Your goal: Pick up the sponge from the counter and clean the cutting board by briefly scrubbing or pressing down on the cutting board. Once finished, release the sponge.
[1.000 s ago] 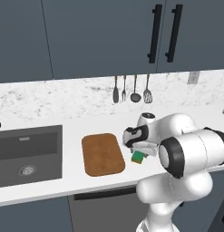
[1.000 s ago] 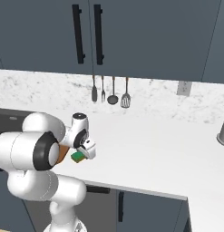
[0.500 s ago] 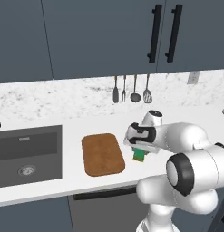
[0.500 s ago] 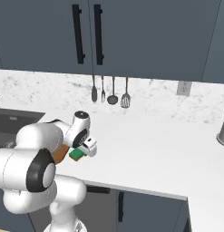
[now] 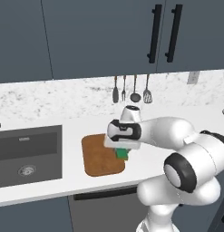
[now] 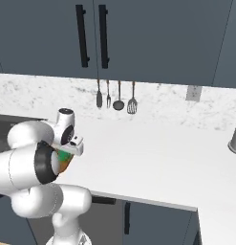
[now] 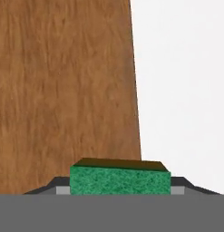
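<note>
The brown wooden cutting board [image 5: 99, 156] lies on the white counter [image 5: 177, 113], just right of the sink. My gripper [image 5: 122, 149] hangs over the board's right edge, shut on the green sponge [image 5: 122, 154]. In the hand view the sponge [image 7: 120, 180] sits between the dark fingertips [image 7: 53, 184], with the cutting board [image 7: 63, 90] below on the left and bare counter [image 7: 186, 81] on the right. From the right base view the sponge [image 6: 65, 157] peeks out under the hand, and a sliver of the board [image 6: 65, 165] shows beneath it.
A dark recessed sink [image 5: 27, 154] lies left of the board. Several utensils [image 5: 131, 90] hang on the backsplash behind. A metal canister [image 6: 234, 136] stands at the far right of the counter. Dark cabinets hang above.
The arm has swung left with the sponge held, from over bare counter right of the board to over the board's right edge.
</note>
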You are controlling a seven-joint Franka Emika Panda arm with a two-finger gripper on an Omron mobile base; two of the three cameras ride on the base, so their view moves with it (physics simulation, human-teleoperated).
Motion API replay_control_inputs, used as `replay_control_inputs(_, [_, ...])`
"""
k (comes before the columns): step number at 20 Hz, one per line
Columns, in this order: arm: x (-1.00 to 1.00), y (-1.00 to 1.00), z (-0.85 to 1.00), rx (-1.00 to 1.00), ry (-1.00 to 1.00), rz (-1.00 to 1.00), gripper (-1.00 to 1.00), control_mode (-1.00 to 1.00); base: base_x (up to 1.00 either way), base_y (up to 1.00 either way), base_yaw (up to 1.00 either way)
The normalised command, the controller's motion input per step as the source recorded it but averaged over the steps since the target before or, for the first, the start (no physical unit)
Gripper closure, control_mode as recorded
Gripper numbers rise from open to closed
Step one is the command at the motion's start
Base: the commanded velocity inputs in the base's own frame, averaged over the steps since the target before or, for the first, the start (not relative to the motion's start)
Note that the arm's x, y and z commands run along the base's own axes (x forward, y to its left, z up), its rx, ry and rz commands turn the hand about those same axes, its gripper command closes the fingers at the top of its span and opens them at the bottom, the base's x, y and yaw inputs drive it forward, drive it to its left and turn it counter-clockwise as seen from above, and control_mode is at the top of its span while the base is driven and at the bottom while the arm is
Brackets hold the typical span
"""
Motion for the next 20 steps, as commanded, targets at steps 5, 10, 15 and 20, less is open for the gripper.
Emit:
replay_control_inputs(5, [0.76,1.00,0.53,0.00,0.05,0.21,1.00,-1.00,0.00,0.00,0.00])
replay_control_inputs(10, [0.94,1.00,0.12,-0.07,0.03,0.10,1.00,-1.00,0.00,0.00,0.00])
replay_control_inputs(15, [0.46,0.65,-0.42,-0.04,-0.01,-0.02,1.00,-1.00,0.00,0.00,0.00])
replay_control_inputs(20, [0.20,0.03,-0.41,-0.05,0.00,0.00,1.00,-1.00,0.00,0.00,0.00])
